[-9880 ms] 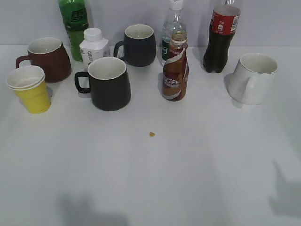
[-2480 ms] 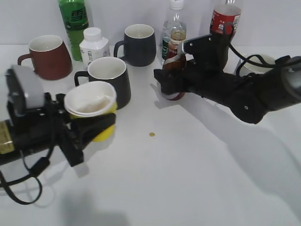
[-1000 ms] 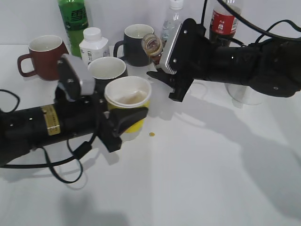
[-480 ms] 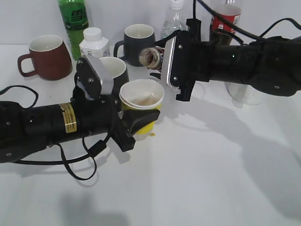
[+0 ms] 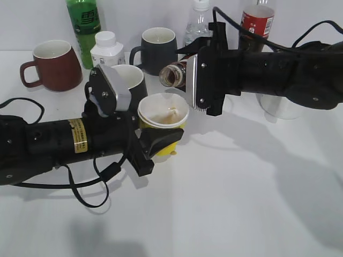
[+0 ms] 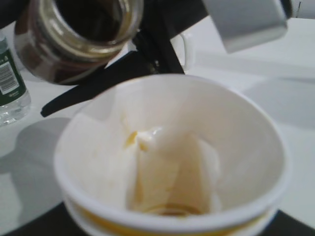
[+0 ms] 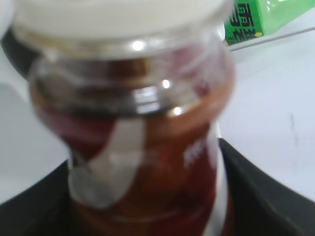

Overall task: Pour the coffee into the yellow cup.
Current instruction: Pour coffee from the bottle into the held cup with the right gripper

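My left gripper point(image 5: 161, 142) is shut on the yellow cup point(image 5: 163, 116) and holds it up above the table. In the left wrist view the cup point(image 6: 172, 157) fills the frame, its white inside streaked brown with a little coffee point(image 6: 170, 210) at the bottom. My right gripper point(image 5: 201, 77) is shut on the coffee bottle point(image 5: 174, 75), tipped almost level, its open mouth just above the cup's rim. The bottle's mouth shows at the top left of the left wrist view point(image 6: 78, 34). The right wrist view is filled by the bottle point(image 7: 142, 142).
A black mug point(image 5: 131, 80) stands right behind the cup. A dark red-brown mug point(image 5: 53, 64), a green bottle point(image 5: 84, 24), a white jar point(image 5: 107, 51), a dark grey mug point(image 5: 158, 48), a clear water bottle point(image 5: 198, 21), a cola bottle point(image 5: 256, 24) and a white mug point(image 5: 278, 107) line the back.
The cup has stayed in place, a touch lower and to the right. The bottle has tipped a little further, its mouth lower over the rim.
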